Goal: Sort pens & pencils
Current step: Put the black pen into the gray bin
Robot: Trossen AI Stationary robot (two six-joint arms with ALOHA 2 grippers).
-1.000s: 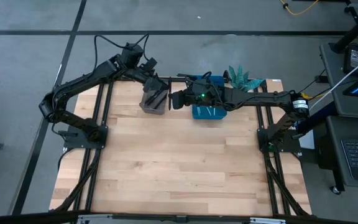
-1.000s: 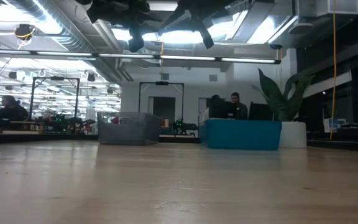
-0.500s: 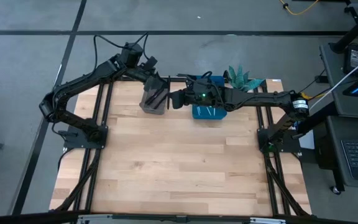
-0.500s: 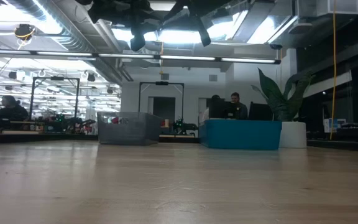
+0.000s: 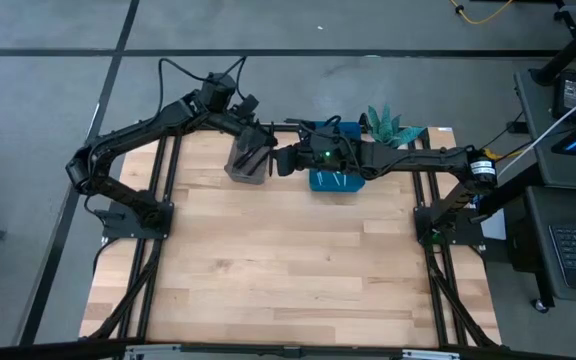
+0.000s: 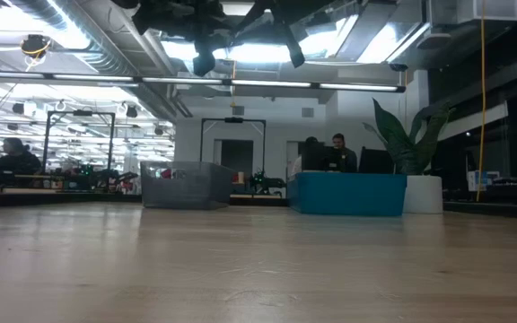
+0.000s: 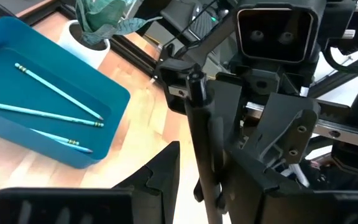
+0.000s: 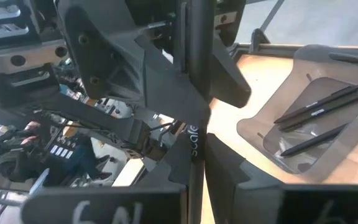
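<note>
A black pen [image 8: 196, 74] is held high above the table between the two trays, with my right gripper [image 8: 196, 168] shut on it. My left gripper [image 7: 201, 186] faces it from the left, open, its fingers on either side of the pen [image 7: 205, 143]; I cannot tell whether they touch it. In the high view the two grippers [image 5: 265, 150] [image 5: 280, 160] meet nose to nose. The grey tray [image 8: 316, 118] holds three black pens lying flat. Four teal pencils lie flat in the blue tray [image 7: 114, 99]. My right gripper pinches the pen's barrel [image 8: 196, 146] between its two fingers. The fingers come about level from the table's right and lie across the pen, which sticks out on both sides of them. The pen is lifted clear of the table.
The grey tray [image 5: 243, 165] sits at the far middle-left of the wooden table and the blue tray [image 5: 336, 182] to its right. A potted plant [image 5: 388, 125] stands behind the blue tray. Bare wood fills the near half.
My left gripper has gone a little toward the table's right, closer to the pen and my right gripper. Its fingers have kept the same gap. My right gripper has kept still with the pen.
</note>
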